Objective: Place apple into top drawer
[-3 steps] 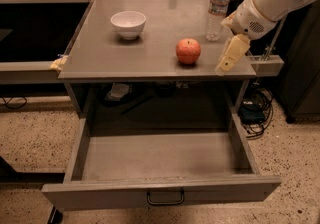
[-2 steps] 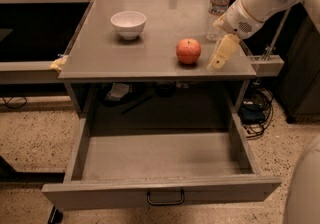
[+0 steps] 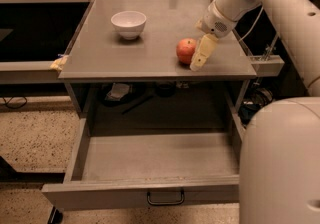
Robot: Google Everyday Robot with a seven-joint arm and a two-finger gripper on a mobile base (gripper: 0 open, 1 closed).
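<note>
Apple [image 3: 186, 50]: red-orange with a paler patch, sitting on the grey table top [image 3: 100, 53], towards its near right part, a little back from the near edge.
Gripper [image 3: 196, 64]: cream-coloured, slanting down and to the left from the wrist, its tip low over the table top just to the right of the apple. Whether it touches the fruit cannot be told, but it is spread open. It holds nothing that shows.
Arm [image 3: 280, 8]: white and thick, coming in from the far right corner and bending down to the wrist above the table's right side.
Top drawer [image 3: 155, 155]: standing open below the table top and reaching towards the near side, with its grey floor in full view and a few small items lying in its dark back part.
Handle [image 3: 165, 199]: small dark loop at the centre of the drawer's front panel, at the near edge.
White bowl [image 3: 128, 22]: upright on the far left part of the table top, well apart from the apple.
Yellowish item [image 3: 59, 63]: small, at the table's left edge, too unclear to name.
Robot body [image 3: 280, 168]: large white rounded form filling the near right corner, covering the drawer's right end.
Floor [image 3: 30, 138]: speckled, seen to the left of the drawer.
</note>
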